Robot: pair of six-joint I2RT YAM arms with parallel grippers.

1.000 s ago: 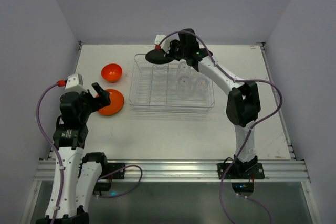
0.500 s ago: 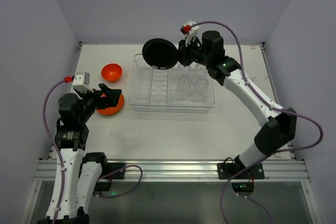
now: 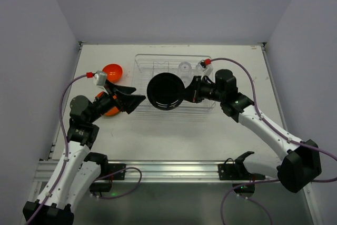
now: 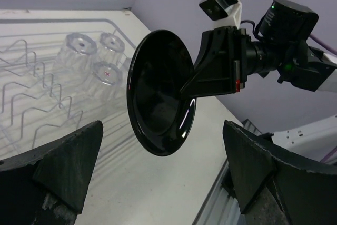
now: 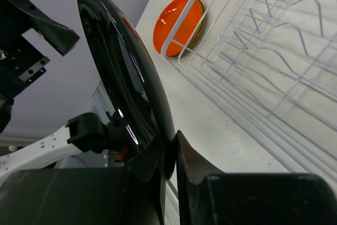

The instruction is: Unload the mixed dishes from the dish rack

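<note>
Grip: your right gripper (image 3: 185, 94) clamps the round black plate (image 3: 165, 91) on edge by the white wire dish rack (image 3: 152, 67); your left gripper (image 3: 129, 97) gapes wide, empty.

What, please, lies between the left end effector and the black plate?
Nothing: in the left wrist view the black plate hangs unobstructed beyond the left end effector's open jaws; only the dish rack lies below.

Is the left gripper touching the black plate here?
Apart. In the left wrist view, bare space separates the black plate from both sides of the open left gripper.
</note>
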